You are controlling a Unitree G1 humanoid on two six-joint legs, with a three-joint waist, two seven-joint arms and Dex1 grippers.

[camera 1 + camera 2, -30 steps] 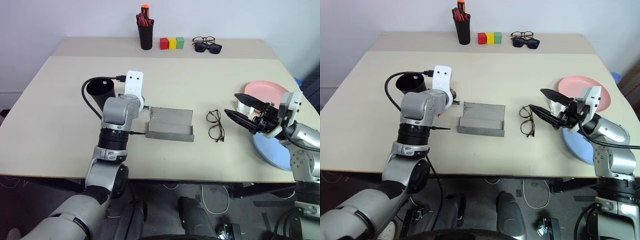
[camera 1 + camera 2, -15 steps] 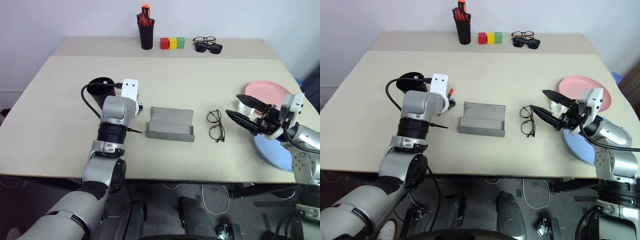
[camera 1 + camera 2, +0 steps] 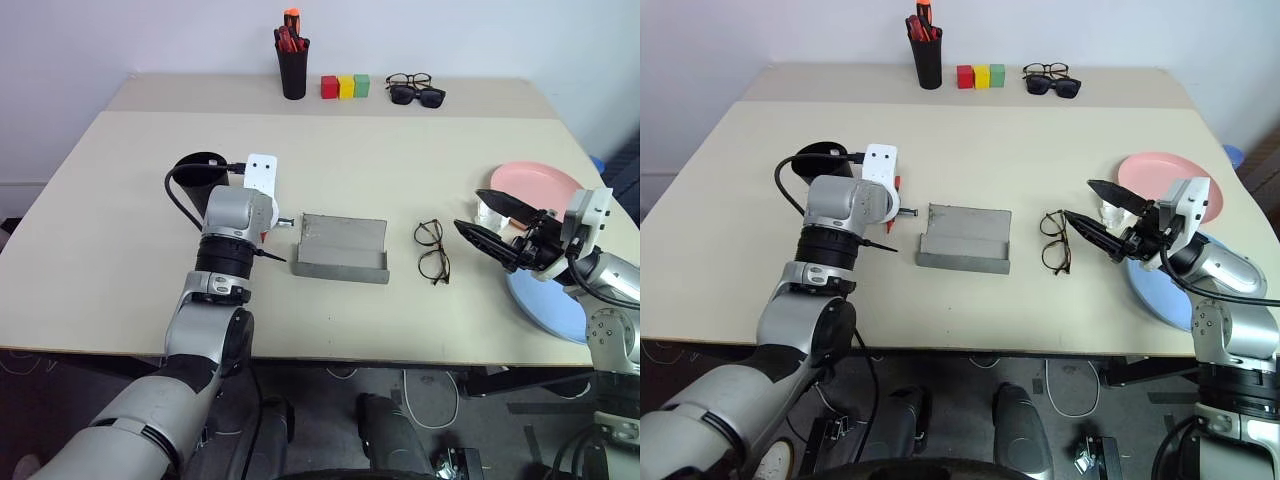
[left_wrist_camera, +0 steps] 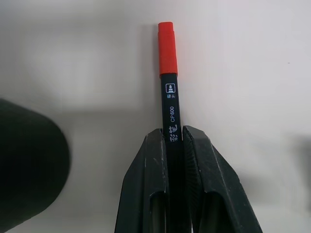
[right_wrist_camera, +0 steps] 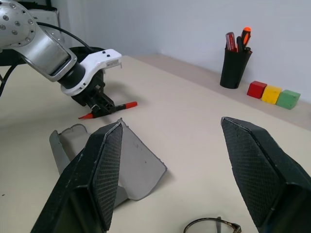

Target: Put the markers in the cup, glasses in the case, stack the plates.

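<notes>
The left gripper (image 4: 176, 141) is seen closed on a red marker (image 4: 169, 85), whose dark barrel is pinched between the two black fingers while the red end juts out beyond them. A slip is judged the chief risk: the barrel is held near its middle only (a narrow, smooth surface), so the marker could pivot or slide out when lifted toward the cup (image 3: 197, 172). A collision with the cup's rim is also possible, since the cup stands just beside the gripper, at centre left of the left eye view. The open grey case (image 3: 342, 247) lies right of the gripper, at mid-frame, and could be nudged. The right gripper (image 3: 490, 225) is held open above the table at the right, apart from the glasses (image 3: 432, 251) in the lower centre.
</notes>
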